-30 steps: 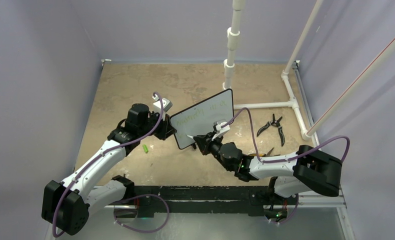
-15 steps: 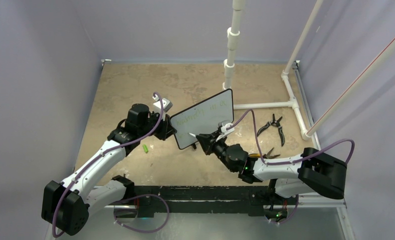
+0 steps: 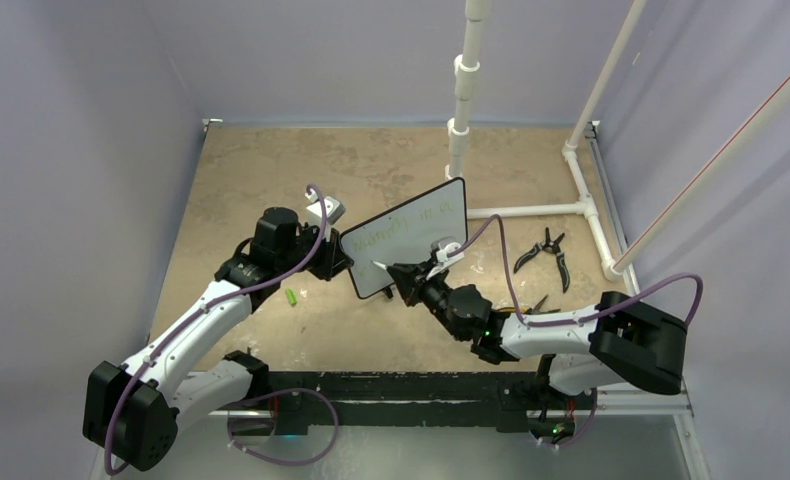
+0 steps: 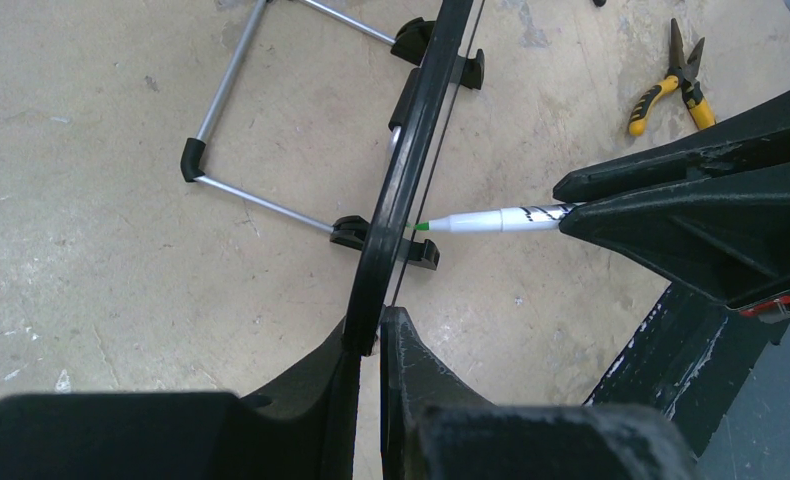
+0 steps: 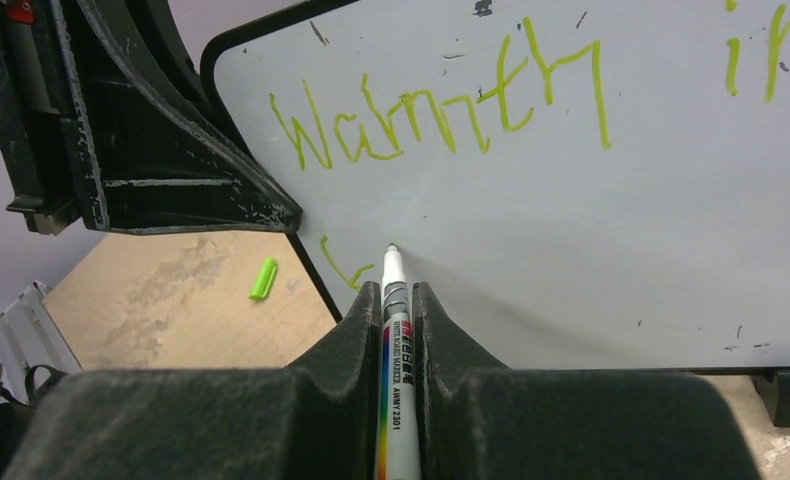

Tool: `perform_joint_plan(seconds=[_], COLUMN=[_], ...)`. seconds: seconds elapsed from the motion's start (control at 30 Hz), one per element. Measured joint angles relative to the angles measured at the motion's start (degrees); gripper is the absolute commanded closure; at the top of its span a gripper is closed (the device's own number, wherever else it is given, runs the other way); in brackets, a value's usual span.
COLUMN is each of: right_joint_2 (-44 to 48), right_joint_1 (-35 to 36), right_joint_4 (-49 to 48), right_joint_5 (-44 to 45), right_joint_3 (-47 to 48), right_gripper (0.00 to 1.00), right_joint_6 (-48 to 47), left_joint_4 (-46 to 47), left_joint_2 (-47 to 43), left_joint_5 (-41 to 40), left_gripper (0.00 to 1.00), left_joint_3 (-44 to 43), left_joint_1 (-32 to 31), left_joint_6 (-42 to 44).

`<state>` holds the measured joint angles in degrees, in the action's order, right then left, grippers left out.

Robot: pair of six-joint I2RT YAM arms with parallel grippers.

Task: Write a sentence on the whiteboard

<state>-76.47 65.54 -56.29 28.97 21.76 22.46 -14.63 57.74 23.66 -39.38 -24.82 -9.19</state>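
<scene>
The whiteboard (image 3: 408, 236) stands upright mid-table on two black feet, black-framed. My left gripper (image 3: 333, 256) is shut on its left edge; the left wrist view shows the frame (image 4: 401, 180) edge-on between my jaws. My right gripper (image 3: 403, 276) is shut on a white marker (image 5: 396, 380), its green tip at the board's lower left. The sentence (image 5: 441, 115) reads "Warmth" then "in" in green on the top line. A short green stroke (image 5: 336, 265) starts a second line just left of the tip. The marker (image 4: 491, 219) also shows in the left wrist view.
A green marker cap (image 3: 291, 296) lies on the table left of the board. Black pliers (image 3: 548, 250) and yellow-handled pliers (image 4: 671, 85) lie to the right. A white PVC pipe frame (image 3: 531, 210) stands behind the board. The board's wire stand (image 4: 233, 120) reaches back.
My right gripper with the marker has moved slightly up along the lower part of the board. The left arm and the board have not moved.
</scene>
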Motion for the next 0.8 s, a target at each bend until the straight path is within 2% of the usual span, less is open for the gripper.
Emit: perform_joint_plan(seconds=[0.5, 0.8], right_joint_2=[-1.81, 2.08], right_joint_1=[0.02, 0.0], right_joint_4=[-1.07, -2.19], right_joint_5=[-0.22, 0.2], right_joint_3=[0.57, -1.53], right_gripper=[1.0, 1.0], right_joint_6=[-0.26, -0.61], left_joint_4=[0.02, 0.0], left_joint_2=[0.0, 0.0], left_joint_5=[-0.09, -0.04], left_gripper=[1.0, 1.0], left_joint_3=[0.0, 0.0], left_joint_1=[0.0, 0.0], left_joint_6=[0.0, 0.0])
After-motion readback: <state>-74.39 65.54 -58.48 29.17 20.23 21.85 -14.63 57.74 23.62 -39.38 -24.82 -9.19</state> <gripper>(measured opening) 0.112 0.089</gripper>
